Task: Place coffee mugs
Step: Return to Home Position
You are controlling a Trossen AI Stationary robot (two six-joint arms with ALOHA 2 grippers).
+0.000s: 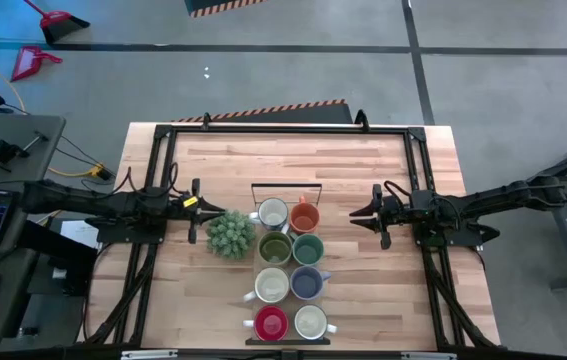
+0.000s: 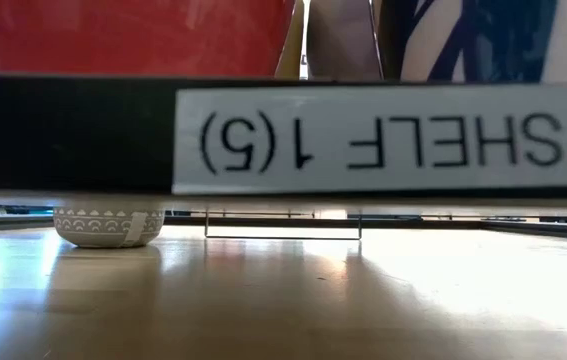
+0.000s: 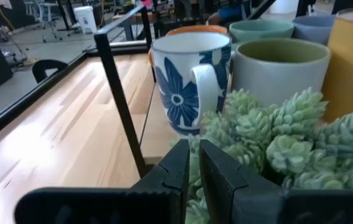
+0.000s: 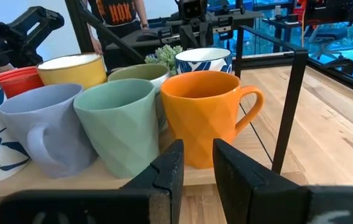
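Several coffee mugs stand upright in two columns on a low wooden shelf with a black wire frame [image 1: 286,187] at the table's middle. They include the blue-flowered white one [image 3: 188,74], orange [image 4: 204,115], olive [image 1: 275,247], teal [image 4: 123,124], blue-grey [image 1: 306,283] and red [image 1: 270,322]. My left gripper [image 3: 195,168] sits at the table's left, level, shut, its tips just short of the spiky green plant [image 1: 230,234]. My right gripper [image 4: 198,165] waits at the right, open and holding nothing, and faces the orange mug.
The potted plant stands on the table against the shelf's left side. Black frame rails [image 1: 163,190] run around the tabletop. Bare wood lies at the far part [image 1: 293,160]. A "SHELF 1(5)" label [image 2: 383,140] blocks part of the low view. A person [image 4: 117,15] stands beyond the table.
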